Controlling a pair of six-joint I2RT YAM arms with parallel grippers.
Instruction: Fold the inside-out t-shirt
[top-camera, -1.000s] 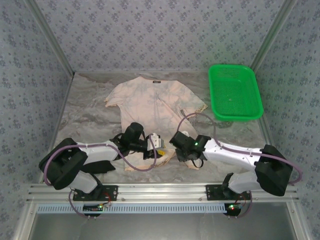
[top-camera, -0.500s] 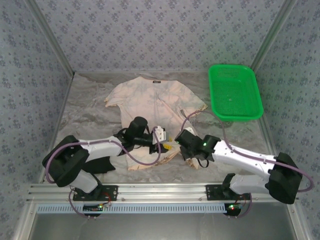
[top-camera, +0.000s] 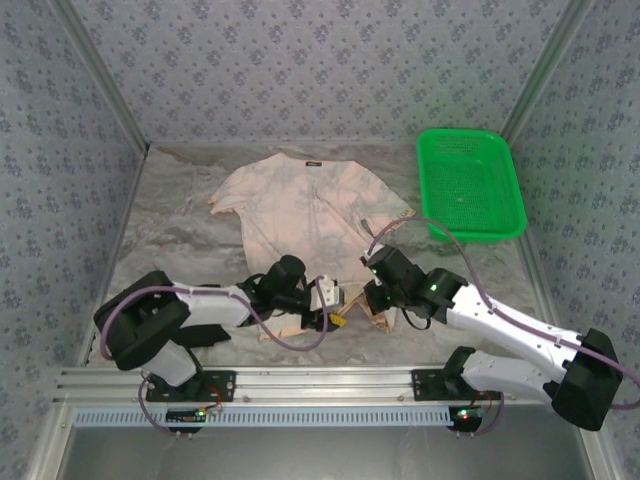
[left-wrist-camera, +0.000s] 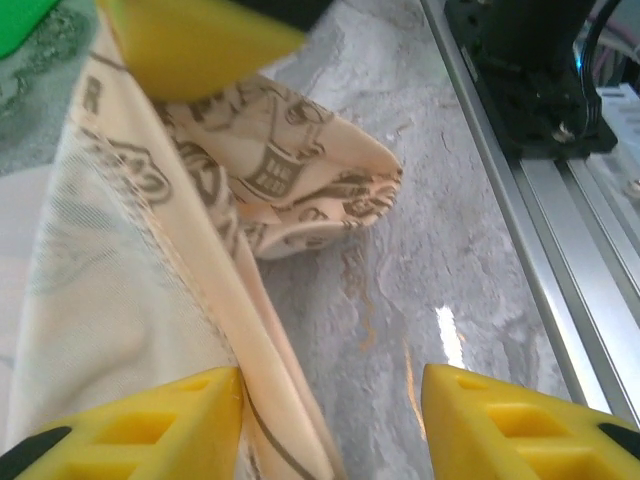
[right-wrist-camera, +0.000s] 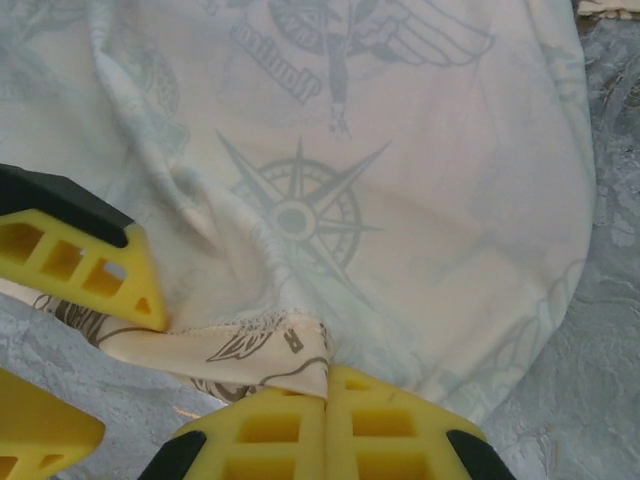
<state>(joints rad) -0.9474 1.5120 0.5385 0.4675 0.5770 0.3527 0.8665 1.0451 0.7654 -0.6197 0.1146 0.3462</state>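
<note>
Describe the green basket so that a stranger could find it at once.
Start at the grey marbled table, then go to its far right corner. The green basket lies there, right of the pale t-shirt. It alone is bright green, rigid and rectangular.

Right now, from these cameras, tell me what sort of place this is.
Probably a robot test cell, not a home: patterned walls box in a marble-look table, a left arm and right arm are bolted to a metal rail at its near edge, and a t-shirt and green basket lie on it.
</note>
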